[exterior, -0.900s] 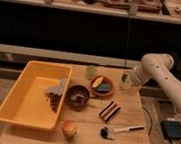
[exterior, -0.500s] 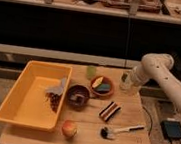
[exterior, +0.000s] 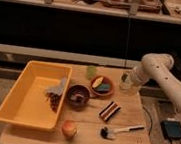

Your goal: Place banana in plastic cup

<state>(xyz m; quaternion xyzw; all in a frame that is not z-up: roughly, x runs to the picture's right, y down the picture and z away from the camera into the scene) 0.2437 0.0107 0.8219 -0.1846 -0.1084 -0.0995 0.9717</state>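
The banana (exterior: 97,82) is a small yellow piece lying in the reddish-brown bowl (exterior: 101,92), next to a dark teal block (exterior: 104,88). The plastic cup (exterior: 91,71) is pale yellow-green and stands upright just behind and left of that bowl, near the table's far edge. My gripper (exterior: 128,82) hangs from the pale arm (exterior: 157,71) that reaches in from the right. It is at the clear glass jar (exterior: 126,85), right of the bowl. The jar and gripper overlap, so I cannot tell whether they touch.
A large yellow tray (exterior: 25,97) holding dark bits and a grey piece fills the table's left. A dark bowl (exterior: 78,94) sits beside it. An orange-red fruit (exterior: 69,129), a striped bar (exterior: 110,110) and a brush (exterior: 121,130) lie toward the front.
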